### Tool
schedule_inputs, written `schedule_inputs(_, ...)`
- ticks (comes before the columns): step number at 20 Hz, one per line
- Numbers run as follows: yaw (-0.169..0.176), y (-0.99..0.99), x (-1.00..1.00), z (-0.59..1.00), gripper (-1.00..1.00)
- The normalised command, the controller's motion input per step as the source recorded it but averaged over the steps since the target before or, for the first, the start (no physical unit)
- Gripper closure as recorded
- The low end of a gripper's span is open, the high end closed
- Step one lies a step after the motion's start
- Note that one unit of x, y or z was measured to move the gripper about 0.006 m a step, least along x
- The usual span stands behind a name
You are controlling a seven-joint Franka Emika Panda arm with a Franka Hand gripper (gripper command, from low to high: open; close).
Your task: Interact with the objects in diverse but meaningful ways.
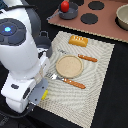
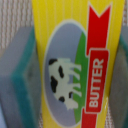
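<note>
A yellow packet (image 2: 70,45) with a red "BUTTER" banner and a cow picture fills the wrist view, between my grey, teal-edged fingers (image 2: 17,80). Both pads are at its sides, but my gripper (image 2: 70,75) is still closing on it. In the exterior view my gripper (image 1: 39,98) sits low at the near left corner of the placemat (image 1: 100,85), with a bit of the yellow packet (image 1: 44,94) showing. The orange ridged biscuit block (image 1: 78,40) lies at the mat's far end. The red tomato (image 1: 64,6) rests in the dark grey pot (image 1: 69,13) on the stove board.
A tan plate (image 1: 68,65) lies mid-mat with an orange-handled knife (image 1: 87,58) and fork (image 1: 69,80) beside it. The brown stove board (image 1: 107,25) carries black burners and a beige bowl (image 1: 122,17). My white arm (image 1: 20,47) takes up the exterior view's left.
</note>
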Motion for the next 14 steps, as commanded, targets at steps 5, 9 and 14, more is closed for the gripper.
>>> schedule_inputs(5, 0.0, -0.06, 0.04, 0.0, 1.0)
schedule_inputs(9, -0.006, -0.02, 0.35, 0.22, 1.0)
schedule_inputs(14, -0.021, -0.01, 0.64, 0.46, 1.0)
